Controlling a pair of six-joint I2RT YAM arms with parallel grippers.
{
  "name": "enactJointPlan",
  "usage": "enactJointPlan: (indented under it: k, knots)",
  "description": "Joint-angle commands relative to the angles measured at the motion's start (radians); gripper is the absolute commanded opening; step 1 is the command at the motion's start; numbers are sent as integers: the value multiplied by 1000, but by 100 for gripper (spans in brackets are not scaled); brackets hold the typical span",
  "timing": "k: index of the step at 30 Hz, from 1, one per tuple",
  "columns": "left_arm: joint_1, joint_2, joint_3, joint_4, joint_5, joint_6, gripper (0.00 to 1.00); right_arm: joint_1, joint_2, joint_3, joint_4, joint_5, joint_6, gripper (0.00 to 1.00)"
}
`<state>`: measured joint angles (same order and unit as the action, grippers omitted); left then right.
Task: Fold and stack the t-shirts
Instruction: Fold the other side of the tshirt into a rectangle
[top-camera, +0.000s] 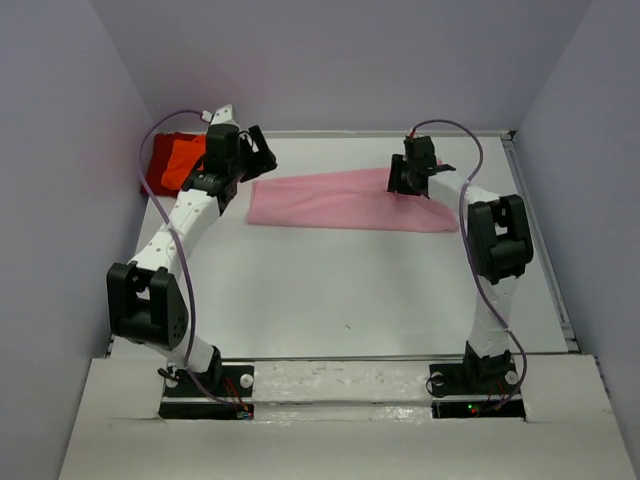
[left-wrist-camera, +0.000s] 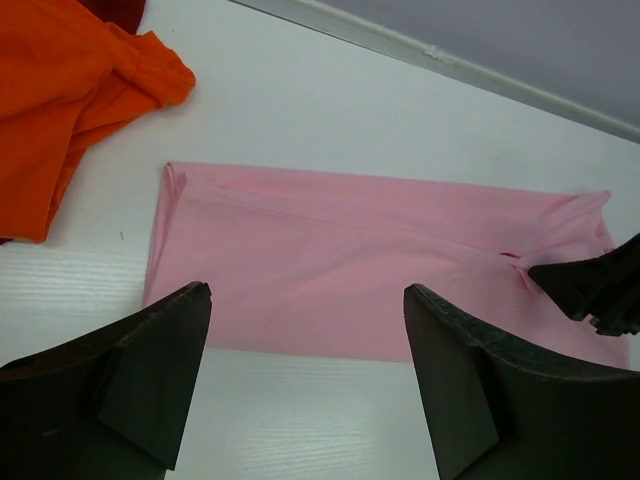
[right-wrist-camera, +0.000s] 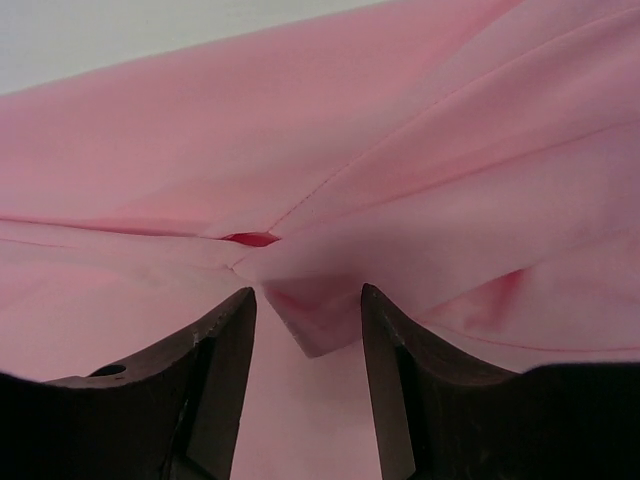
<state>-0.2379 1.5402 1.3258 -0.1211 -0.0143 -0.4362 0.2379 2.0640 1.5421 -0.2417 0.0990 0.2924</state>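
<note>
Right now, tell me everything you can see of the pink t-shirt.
The pink t-shirt is soft, thin-looking cloth, folded into a long flat band lying across the far half of the white table. Seams run along its length. Its right end is puckered, where a fold sits between the open fingers of the right gripper. The left gripper hovers open near its left end.

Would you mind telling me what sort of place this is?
Probably a robotics lab cell, not a home: plain walls box in a white table, a left arm and a right arm are bolted at its near edge, and a pink t-shirt lies on it.
</note>
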Motion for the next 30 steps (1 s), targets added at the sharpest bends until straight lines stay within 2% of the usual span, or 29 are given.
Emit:
enactJointPlan:
  k: [1,7,10,11,13,14,20,21,23,26,30]
  knots:
    - [14,-3,-13,47,68,-4,88,1,45,59,16,-79,-21,51]
    - [61,18,-16,58,143,-33,88,11,73,92,-4,-73,-4,49]
    - [77,24,-19,63,174,-48,88,11,77,85,-4,-68,-6,40]
    - [78,26,-19,66,177,-49,88,11,77,87,-5,-65,-7,31]
    - [78,28,-22,67,180,-49,87,11,74,88,-16,-64,-13,23]
    - [78,29,-22,67,185,-49,88,11,74,96,-21,-65,-16,22]
    - [78,38,-23,74,200,-52,87,11,61,131,-56,-47,-38,23]
    - [78,38,-22,74,203,-52,87,11,64,153,-65,-44,-39,27]
    - [78,38,-25,75,205,-52,87,11,68,180,-74,-42,-47,28]
    - [78,38,-23,77,203,-50,87,11,105,262,-103,-36,-56,29]
    - [78,37,-25,78,209,-52,87,11,220,442,-160,-33,-62,36]
